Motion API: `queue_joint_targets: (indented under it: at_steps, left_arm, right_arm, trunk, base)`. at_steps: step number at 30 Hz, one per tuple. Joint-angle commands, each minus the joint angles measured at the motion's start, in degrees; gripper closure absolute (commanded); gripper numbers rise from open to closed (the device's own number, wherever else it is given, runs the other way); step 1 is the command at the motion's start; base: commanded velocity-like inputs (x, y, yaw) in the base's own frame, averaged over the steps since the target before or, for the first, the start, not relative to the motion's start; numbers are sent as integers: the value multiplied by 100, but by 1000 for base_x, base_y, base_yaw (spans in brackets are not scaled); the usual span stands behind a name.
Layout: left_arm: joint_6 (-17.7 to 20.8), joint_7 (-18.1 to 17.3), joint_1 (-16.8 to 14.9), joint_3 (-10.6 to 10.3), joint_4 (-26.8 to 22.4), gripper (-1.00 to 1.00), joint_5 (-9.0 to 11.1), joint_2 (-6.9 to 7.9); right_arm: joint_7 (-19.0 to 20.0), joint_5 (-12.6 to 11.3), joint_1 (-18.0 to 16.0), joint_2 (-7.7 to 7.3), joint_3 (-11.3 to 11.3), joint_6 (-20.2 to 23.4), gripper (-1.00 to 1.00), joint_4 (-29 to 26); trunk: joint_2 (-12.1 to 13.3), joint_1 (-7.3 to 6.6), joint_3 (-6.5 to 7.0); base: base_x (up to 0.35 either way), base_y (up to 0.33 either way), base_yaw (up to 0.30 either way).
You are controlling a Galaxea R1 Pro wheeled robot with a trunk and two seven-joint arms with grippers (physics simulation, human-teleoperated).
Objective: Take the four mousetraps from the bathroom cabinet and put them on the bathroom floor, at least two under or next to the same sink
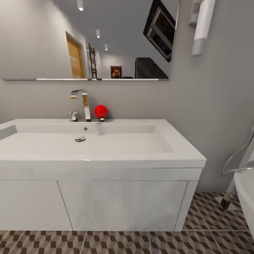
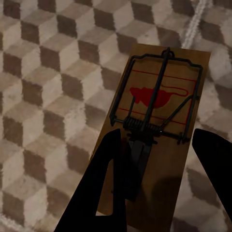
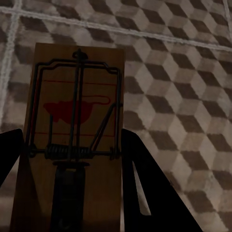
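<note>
Brown wooden mousetrap board with wire spring bar and red mouse print [image 2: 157,125], clamped between the dark fingers of the left gripper [image 2: 162,181] above the cube-patterned tiled floor [image 2: 43,96]. A second, like mousetrap [image 3: 72,125] clenched in the right gripper [image 3: 67,193]. Both probably light, stiff, thin; best held by the board edges, clear of the sprung wire. White rectangular sink [image 1: 84,144] on its vanity stands directly ahead.
</note>
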Motion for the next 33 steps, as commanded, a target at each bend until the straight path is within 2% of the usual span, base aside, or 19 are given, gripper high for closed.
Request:
queue_joint_targets:
  at_steps: [1, 8, 21, 33]
  left_arm:
    - [-14, 38, -4, -34, 9, 100, -24, -3]
    - [-14, 42, -4, -34, 9, 100, -16, -3]
    - [3, 25, -4, -34, 9, 100, -15, -3]
    - [12, -9, -4, -43, 9, 100, -23, -12]
  right_arm:
    - [-17, -15, -9, 2, 48, -29, 100, 22]
    - [-17, -15, -9, 2, 48, -30, 100, 22]
    - [-17, -15, -9, 2, 48, -29, 100, 22]
    - [-17, -15, -9, 2, 48, -31, 100, 22]
  trunk:
    - [-44, 21, -24]
    - [-325, 175, -150]
    - [-343, 209, -438]
    - [-343, 209, -438]
  base:
    - [0, 0, 0]
    - [0, 0, 0]
    - [0, 0, 0]
    - [0, 0, 0]
